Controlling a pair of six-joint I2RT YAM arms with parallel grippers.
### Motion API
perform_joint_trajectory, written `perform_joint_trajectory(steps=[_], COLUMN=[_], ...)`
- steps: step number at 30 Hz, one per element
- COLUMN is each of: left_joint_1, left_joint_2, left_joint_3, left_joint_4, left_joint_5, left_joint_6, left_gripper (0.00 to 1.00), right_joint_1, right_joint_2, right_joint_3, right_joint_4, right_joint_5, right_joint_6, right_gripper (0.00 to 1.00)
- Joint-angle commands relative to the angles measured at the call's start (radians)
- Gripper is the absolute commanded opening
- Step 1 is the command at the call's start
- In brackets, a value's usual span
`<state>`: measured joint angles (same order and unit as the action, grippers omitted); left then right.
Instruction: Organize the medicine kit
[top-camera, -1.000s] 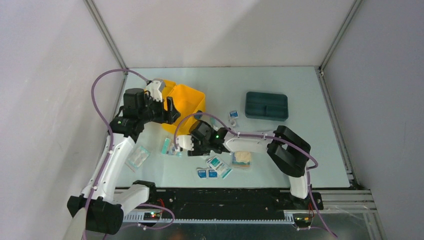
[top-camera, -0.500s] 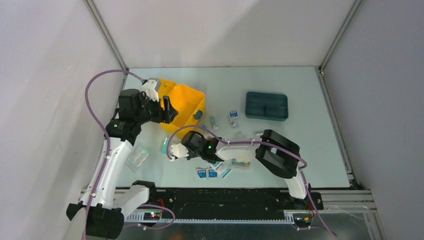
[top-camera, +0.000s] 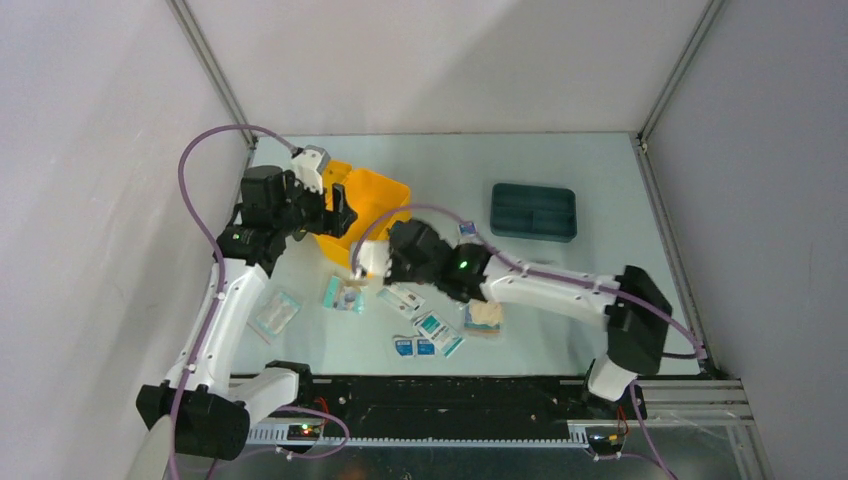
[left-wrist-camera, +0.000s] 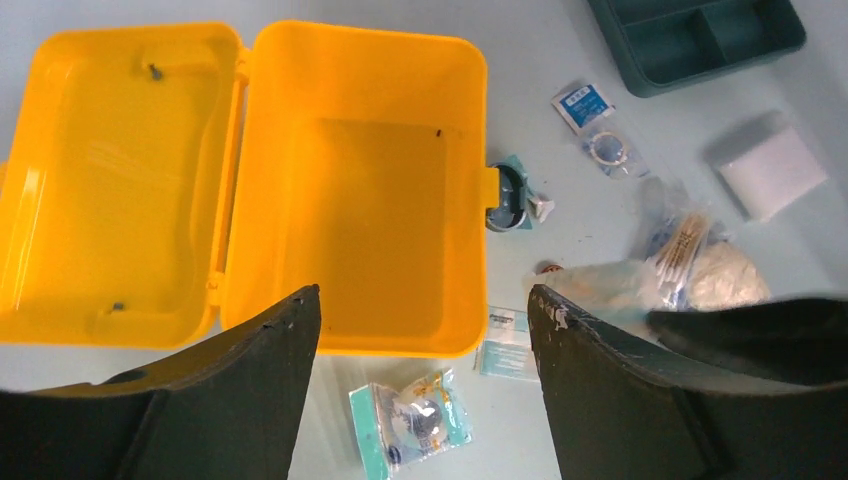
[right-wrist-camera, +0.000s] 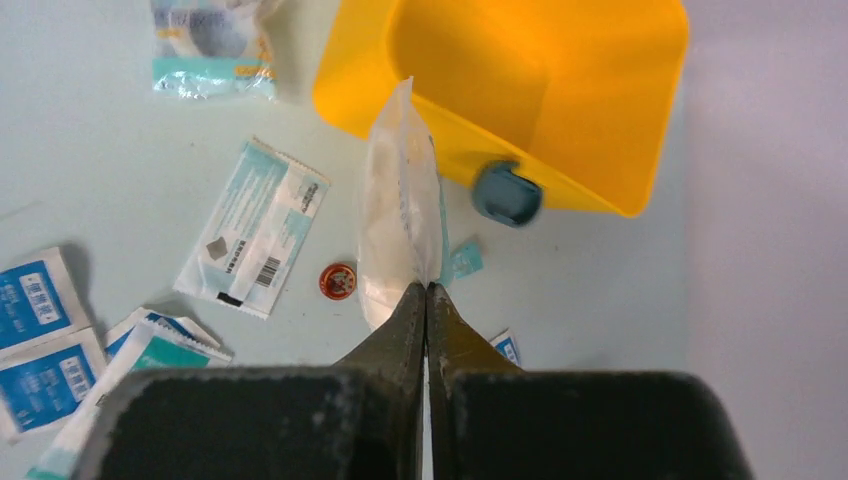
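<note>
1. The medicine kit (left-wrist-camera: 365, 200), a bright yellow box, lies open on the table with its lid folded flat beside it. Both halves look empty. A blue-grey latch (right-wrist-camera: 507, 193) hangs on its front wall.
2. The right gripper (right-wrist-camera: 427, 290) is clenched on the lower edge of a clear pouch (right-wrist-camera: 400, 200). The pouch stands up from the fingertips, just outside the kit's front wall and beside the latch.
3. The step in hand appears to be dropping this pouch into the kit. To do it well, carry the pouch past the front rim until all of it hangs over the box floor. Then lower it, and only then release.
4. The pouch looks limp and light, so it may sag or cling. Letting go at the rim risks it draping over the wall or sliding outside.
5. The left gripper (left-wrist-camera: 420, 310) hovers above the kit with its fingers spread wide, holding nothing. It should stay clear of the incoming pouch.
6. In front of the kit's latch wall lie a white-and-teal sachet (right-wrist-camera: 255, 225), a small red disc (right-wrist-camera: 338, 281) and blue sachets (right-wrist-camera: 30, 330).
7. A dark teal tray (top-camera: 533, 211) sits well apart from the kit, on its latch side.
</note>
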<state>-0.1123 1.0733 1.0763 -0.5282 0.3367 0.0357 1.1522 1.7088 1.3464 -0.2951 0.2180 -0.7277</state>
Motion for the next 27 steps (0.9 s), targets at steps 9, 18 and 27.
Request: perform_joint_trajectory(steps=[9,18,27], left_joint_1=[-0.051,-0.196,-0.304], left_joint_2=[0.091,0.23,0.345], left_joint_3=[0.073,0.142,0.213], left_joint_4=[0.062,0.064,0.063], left_joint_5=[0.7,0.733,0.763], left_joint_6=[0.403,0.426,0.401], left_gripper=[1.0,0.99,0.73], right_joint_1=[-0.425,-0.572,-0.603], right_joint_2=[-0.229,-0.293,-0.278], right_joint_3=[0.095,0.146,0.181], right_joint_4=[-0.253,-0.288,-0.259], right_joint_5=[-0.822,-1.046,-1.065], right_joint_6=[0.296,0.304,0.327], right_gripper=[0.0,0.0,0.0])
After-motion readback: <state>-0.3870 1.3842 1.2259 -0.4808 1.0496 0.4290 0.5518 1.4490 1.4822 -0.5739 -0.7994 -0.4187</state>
